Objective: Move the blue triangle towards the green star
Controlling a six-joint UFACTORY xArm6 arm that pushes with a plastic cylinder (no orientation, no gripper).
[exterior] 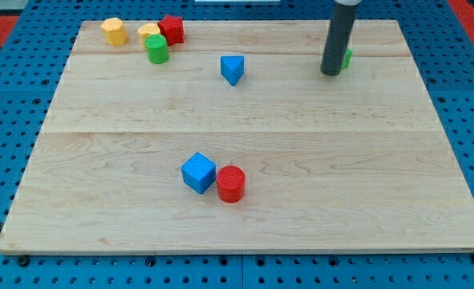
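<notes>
— Where was the blue triangle [232, 69] on the wooden board [365, 185]?

— Toward the view's top, a little left of centre, standing clear of everything else.

— And my tip [330, 73]?

— Well to the triangle's right, at the same height in the view. The rod had no jaws to be apart or together. A sliver of a green block [347, 58] showed just behind the rod's right edge; its shape could not be made out.

— What else was there?

— In the top left, a yellow block [115, 31], a second yellow block [148, 33], a green cylinder [157, 49] and a red block [172, 29] were clustered. Near the bottom centre, a blue cube [198, 172] touched a red cylinder [231, 184].
</notes>
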